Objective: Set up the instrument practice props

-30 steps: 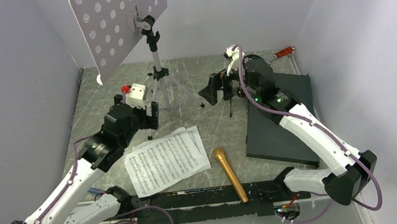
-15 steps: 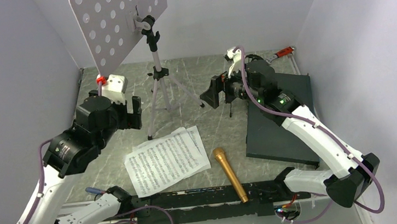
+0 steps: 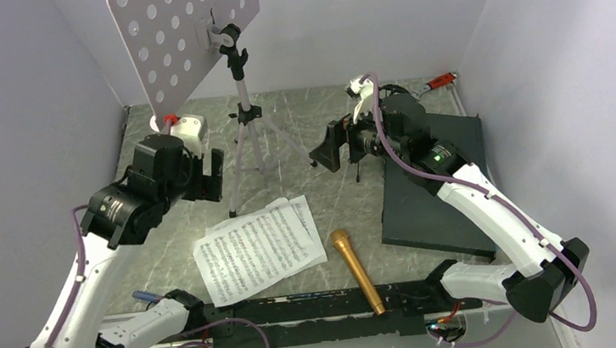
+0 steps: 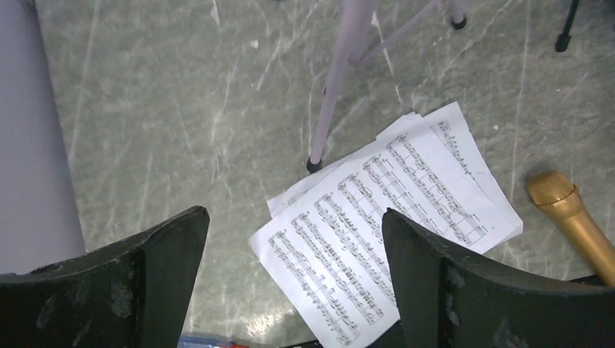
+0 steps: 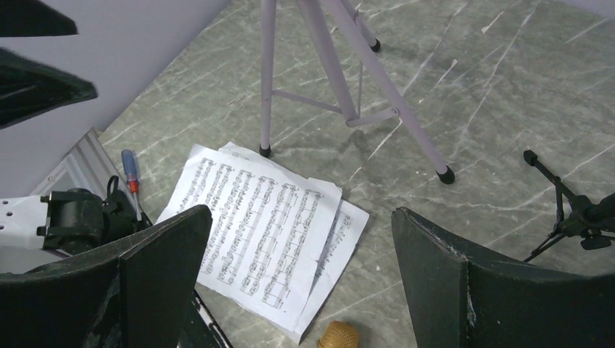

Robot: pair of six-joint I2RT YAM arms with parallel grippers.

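Pale lilac tripod music stand (image 3: 180, 33): desk patterned with regular rows of round holes; lilac legs, black feet, black clamp fittings.
Two white printed music sheets (image 3: 257, 251): black staves and notes in close horizontal lines.
Gold handheld microphone (image 3: 359, 273): gold throughout, fine mesh texture on the head.
Small black tripod mic stand (image 5: 586, 216): plain black.
Dark grey flat slab (image 3: 419, 214): uniform, unpatterned.
Red-handled wrench (image 3: 445, 79): handle red.
Table (image 3: 341, 196): grey-green, marbled with pale streaks.
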